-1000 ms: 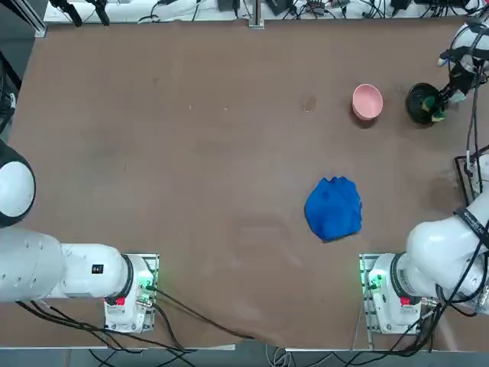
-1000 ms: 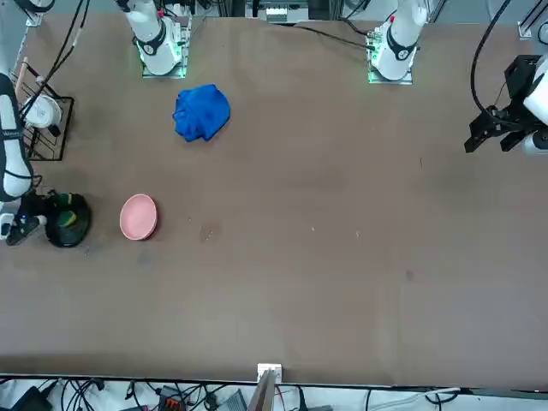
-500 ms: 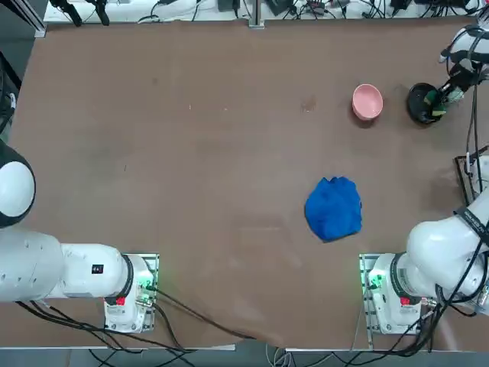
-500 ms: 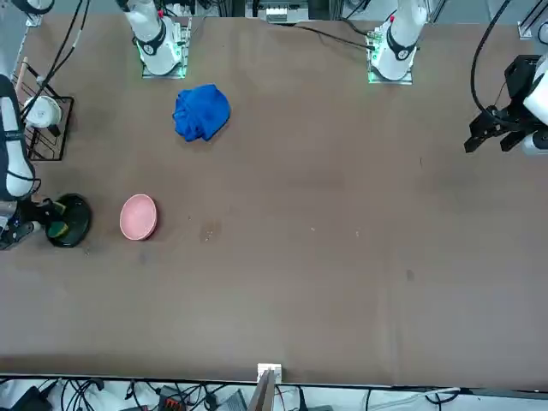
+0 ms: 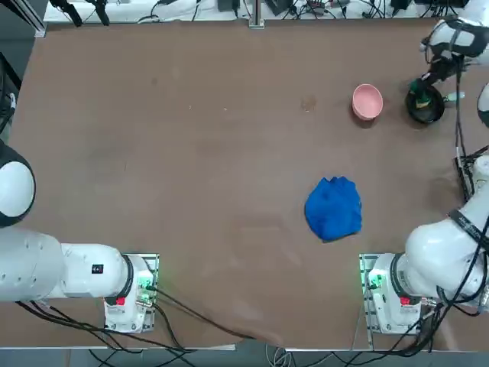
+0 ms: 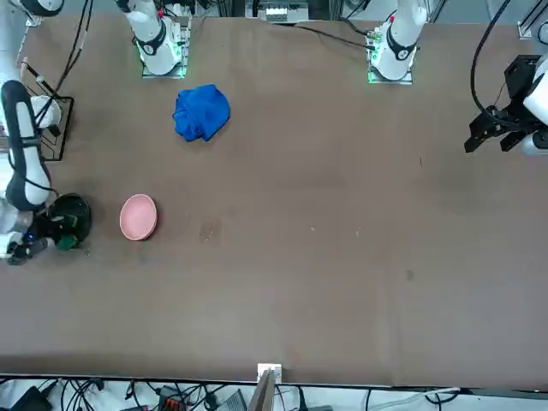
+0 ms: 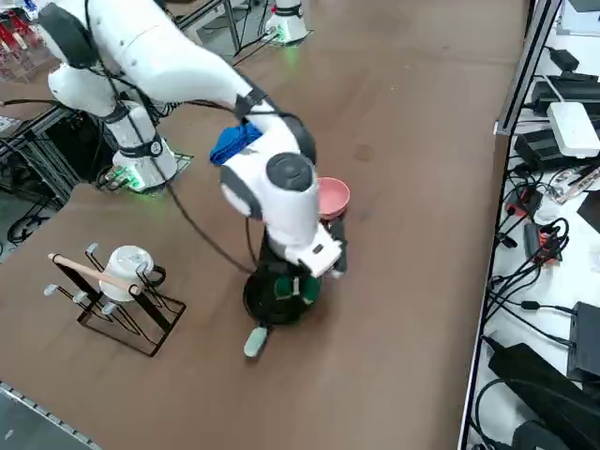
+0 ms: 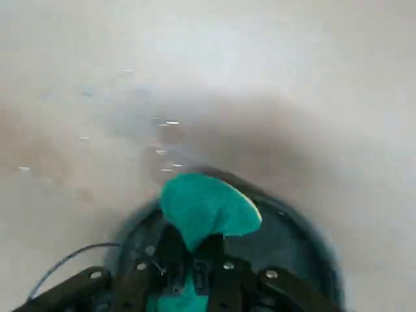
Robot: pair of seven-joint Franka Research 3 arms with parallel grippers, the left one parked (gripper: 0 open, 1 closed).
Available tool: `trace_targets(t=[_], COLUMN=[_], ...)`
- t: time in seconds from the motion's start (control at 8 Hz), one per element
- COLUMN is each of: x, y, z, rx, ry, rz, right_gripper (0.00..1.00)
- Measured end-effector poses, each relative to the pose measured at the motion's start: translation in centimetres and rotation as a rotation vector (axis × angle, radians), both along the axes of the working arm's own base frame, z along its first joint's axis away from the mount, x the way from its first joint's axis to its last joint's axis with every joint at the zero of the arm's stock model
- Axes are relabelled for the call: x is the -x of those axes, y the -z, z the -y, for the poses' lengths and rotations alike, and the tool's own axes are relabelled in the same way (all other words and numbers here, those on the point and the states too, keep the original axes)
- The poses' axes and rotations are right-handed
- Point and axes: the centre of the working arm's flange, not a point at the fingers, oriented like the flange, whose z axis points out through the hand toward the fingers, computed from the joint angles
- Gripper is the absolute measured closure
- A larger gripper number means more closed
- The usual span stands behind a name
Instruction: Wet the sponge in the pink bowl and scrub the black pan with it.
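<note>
The black pan (image 5: 426,107) (image 6: 75,212) sits near the table's far right corner, its grey handle (image 7: 255,340) pointing outward. My right gripper (image 7: 296,283) (image 8: 201,263) reaches down into the pan and is shut on the sponge (image 8: 208,209) (image 7: 289,290), whose green face is turned up. The sponge (image 6: 65,242) lies at the pan's edge away from the arms' bases. The pink bowl (image 5: 367,101) (image 6: 138,217) (image 7: 334,197) stands just to the pan's left, apart from it.
A crumpled blue cloth (image 5: 334,208) (image 6: 202,112) lies between the bowl and the right arm's base. A wire rack holding a white mug (image 7: 117,286) (image 6: 43,116) stands at the table's right edge, close to the pan. Cables run past the table's edges.
My right gripper has dragged the sponge across the pan, from its right side toward its far left edge. Pan, bowl and cloth have stayed put.
</note>
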Motion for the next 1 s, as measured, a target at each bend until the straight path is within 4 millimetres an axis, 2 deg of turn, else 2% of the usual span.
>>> trace_targets(t=[0.25, 0.5, 0.75, 1.0], x=[0.5, 2.1, 3.6, 4.9], y=[-0.7, -0.1, 0.8, 0.9], z=[-1.1, -1.0, 1.0, 4.5], rx=[-0.024, -0.037, -0.049, -0.014], ry=[-0.003, 0.004, 0.005, -0.021], rz=[-0.063, -0.103, -0.121, -0.107], right_gripper=[0.92, 0.92, 0.92, 0.92])
